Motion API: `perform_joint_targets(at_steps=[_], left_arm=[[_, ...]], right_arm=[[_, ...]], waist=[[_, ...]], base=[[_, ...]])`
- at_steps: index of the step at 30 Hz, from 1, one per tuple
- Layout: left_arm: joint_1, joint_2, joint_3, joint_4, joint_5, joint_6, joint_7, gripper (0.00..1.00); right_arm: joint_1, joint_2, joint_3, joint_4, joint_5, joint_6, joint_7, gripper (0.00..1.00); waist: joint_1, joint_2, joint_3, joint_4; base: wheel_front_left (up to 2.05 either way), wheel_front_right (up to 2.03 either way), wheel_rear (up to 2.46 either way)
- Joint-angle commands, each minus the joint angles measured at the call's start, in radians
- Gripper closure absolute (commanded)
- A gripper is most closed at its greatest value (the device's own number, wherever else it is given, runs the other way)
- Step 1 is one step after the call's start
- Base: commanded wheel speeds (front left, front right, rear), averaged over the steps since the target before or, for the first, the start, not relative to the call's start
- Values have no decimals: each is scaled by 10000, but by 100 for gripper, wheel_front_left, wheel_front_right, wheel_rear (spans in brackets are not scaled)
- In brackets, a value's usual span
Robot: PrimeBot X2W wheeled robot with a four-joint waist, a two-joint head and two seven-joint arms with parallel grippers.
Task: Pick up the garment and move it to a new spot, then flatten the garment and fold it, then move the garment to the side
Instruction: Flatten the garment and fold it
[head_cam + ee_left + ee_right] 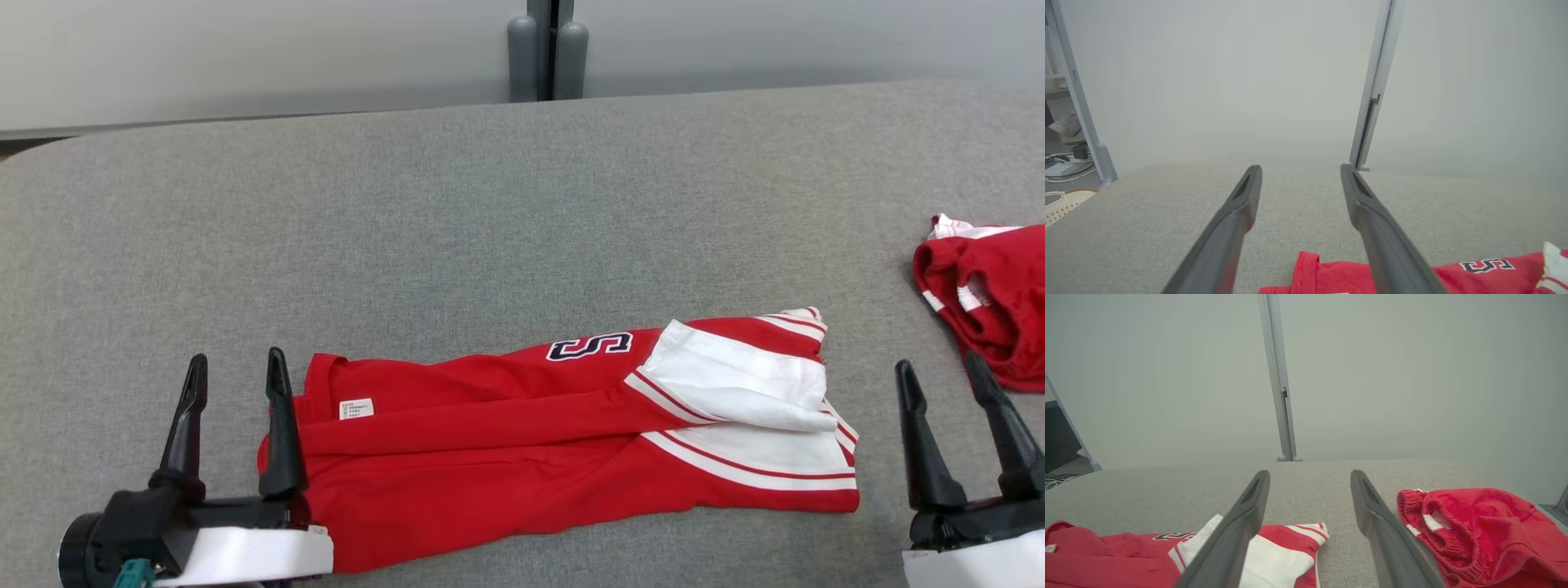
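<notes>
The garment (522, 441) is a red shirt with white striped sleeves and a dark letter patch, lying folded lengthwise across the near part of the grey table (490, 204). My left gripper (237, 367) stands open at the garment's left end, its right finger over the red edge, nothing between the fingers. In the left wrist view the garment (1474, 271) lies low, under and right of the open left gripper (1300, 169). My right gripper (939, 367) is open just past the garment's right end. The right wrist view has the white sleeve (1274, 555) partly behind the left finger.
A second red piece of clothing (992, 298) lies crumpled at the table's right edge, close to my right gripper, and also appears as a red heap (1486, 531) in the right wrist view. A grey post (549, 49) stands behind the table against a pale wall.
</notes>
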Motion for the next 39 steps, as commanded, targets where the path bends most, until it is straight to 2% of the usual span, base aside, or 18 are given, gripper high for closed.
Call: perform_joint_targets(at_steps=[1,9,23,28,35,39], left_arm=[[336,37,-43,-190,293,83,-29,0],[1001,-41,-254,-310,620,126,-21,0],[656,46,-314,-296,775,25,-23,0],[93,-66,-556,-320,910,-20,-21,0],[-758,-350,-912,-15,1099,-211,-22,0],[-996,-442,-904,104,1175,-290,-23,0]], right_arm=[[283,56,-15,-140,-130,-5,198,0],[734,293,-84,-383,-152,-5,583,0],[535,169,-135,40,59,-5,703,0],[-22,-20,9,1235,352,-5,739,0],[-1445,-83,980,3619,867,-5,541,0],[-2001,-34,1556,4892,1289,-5,1061,0]], waist=[[0,0,-379,-108],[0,0,-682,-163],[0,0,-397,-41],[0,0,348,253],[0,0,1154,631],[0,0,1326,718]], base=[[0,0,0],[0,0,0],[0,0,0],[0,0,0],[0,0,0],[0,0,0]])
